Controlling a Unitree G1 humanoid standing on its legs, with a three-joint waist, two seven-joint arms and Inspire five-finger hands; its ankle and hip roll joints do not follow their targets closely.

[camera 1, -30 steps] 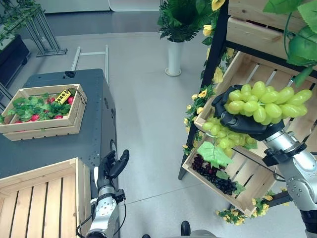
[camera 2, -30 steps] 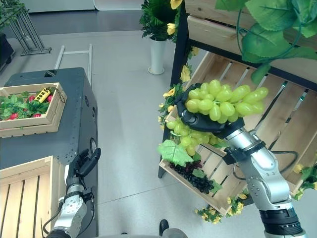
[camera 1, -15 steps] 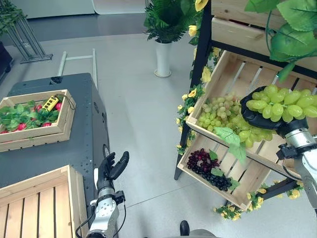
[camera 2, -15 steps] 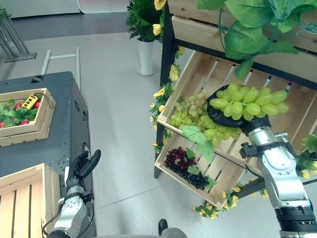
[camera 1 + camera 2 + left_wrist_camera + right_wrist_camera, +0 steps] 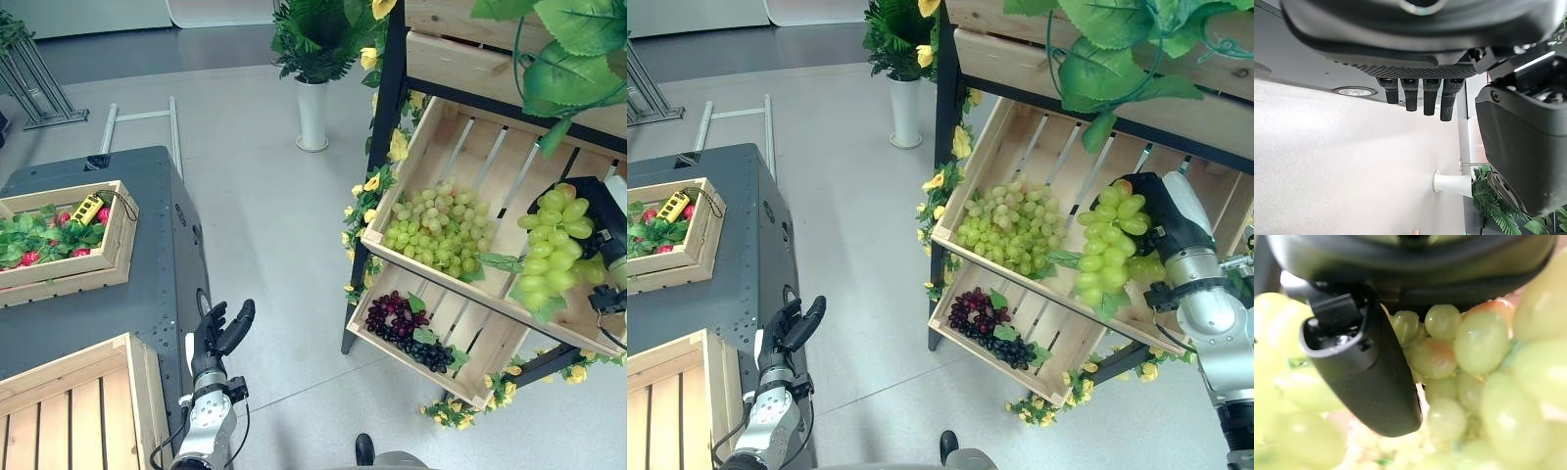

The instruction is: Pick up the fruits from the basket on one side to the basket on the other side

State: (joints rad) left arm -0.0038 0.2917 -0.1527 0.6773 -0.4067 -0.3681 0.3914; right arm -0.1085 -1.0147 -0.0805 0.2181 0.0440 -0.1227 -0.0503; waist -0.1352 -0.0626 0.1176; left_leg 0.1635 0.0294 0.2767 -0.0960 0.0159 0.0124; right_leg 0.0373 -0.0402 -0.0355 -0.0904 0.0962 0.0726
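My right hand is shut on a bunch of green grapes, which hangs down from it over the right part of the slanted upper shelf crate. In the right wrist view the thumb lies against the grapes. A second green bunch lies in that crate to the left. Dark grapes sit in the lower crate. My left hand hangs open beside the dark table, its straight fingers holding nothing.
An empty wooden crate stands on the table's near end. Further back is a crate with leaves, red fruits and a yellow object. A white vase with a plant stands on the open floor between table and shelf.
The camera has turned. My right hand has carried the green bunch to the right along the shelf and down; the bunch now hangs instead of lying across the hand. The left hand is unmoved.
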